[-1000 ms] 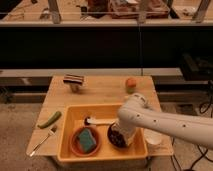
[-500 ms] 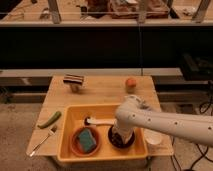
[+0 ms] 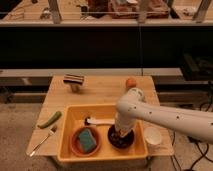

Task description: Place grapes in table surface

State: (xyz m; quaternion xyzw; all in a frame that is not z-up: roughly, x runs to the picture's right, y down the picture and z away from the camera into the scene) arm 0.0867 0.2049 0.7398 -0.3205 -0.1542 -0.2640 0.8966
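Note:
My gripper (image 3: pixel 121 132) points straight down into the dark maroon bowl (image 3: pixel 112 142), which stands in the yellow tub (image 3: pixel 70 116). The white arm comes in from the right. The gripper's end is low inside the bowl and covers what lies there. The grapes do not show as a clear shape; only a dark brownish patch shows under the gripper. The light tan table surface (image 3: pixel 102 94) carries the tub and lies mostly bare behind it.
An orange bowl with a teal sponge (image 3: pixel 86 140) and a white-handled brush (image 3: pixel 98 121) are in the tub. A white cup (image 3: pixel 152 136) stands right of the tub. On the table are an orange fruit (image 3: pixel 131 82), a dark block (image 3: pixel 74 80), a green vegetable (image 3: pixel 50 119) and a fork (image 3: pixel 42 141).
The arm has shifted slightly left and closed its gripper. Nothing else has moved.

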